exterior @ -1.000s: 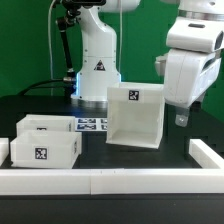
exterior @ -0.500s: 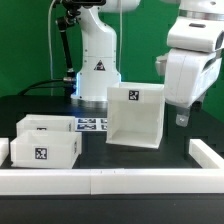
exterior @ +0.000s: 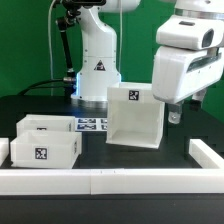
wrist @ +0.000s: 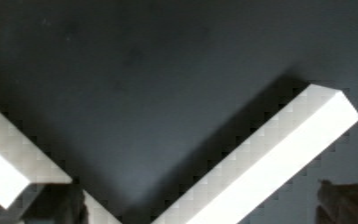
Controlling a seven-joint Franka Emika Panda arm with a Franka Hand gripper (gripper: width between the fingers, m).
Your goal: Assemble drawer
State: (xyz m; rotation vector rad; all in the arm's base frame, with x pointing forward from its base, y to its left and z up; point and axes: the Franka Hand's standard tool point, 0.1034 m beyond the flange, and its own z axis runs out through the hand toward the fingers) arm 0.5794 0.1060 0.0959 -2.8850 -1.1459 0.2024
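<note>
**Inspector:** Position of the parts?

**Assessor:** The shell (exterior: 135,118) stands on the table (exterior: 150,162) mid-scene, with its hollow side toward the camera and its tag showing. Two trays (exterior: 45,152) sit well apart from it at the exterior view's left, one just behind the other. Neither is in the shell.

**Inspector:** The claw?

**Assessor:** The gripper (exterior: 175,116) hangs over the white rail's corner on the exterior view's right and holds nothing. In the wrist view both fingers (wrist: 37,200) show at the frame's corners, spread wide. A white edge runs between them, lower down.

**Inspector:** Hazards?

**Assessor:** Three, in my judgement.
- If the fingers come down off-line, one tip lands on the white rail and shoves it.
- The shell looks like light plastic, so a sideways nudge could slide it toward the rail (exterior: 205,155) or tip it.
- A pinch near a corner may let the shell swing when lifted.

**Inspector:** Unverified items?

**Assessor:**
- Neither view shows how high the tips are above the rail.
- The wrist view shows only two white edges, cut off by the frame, and I cannot say which sides of the rail they are.
- Whether the trays touch each other is unclear.
- The marker board (exterior: 92,125) is partly hidden behind the shell and trays.
</note>
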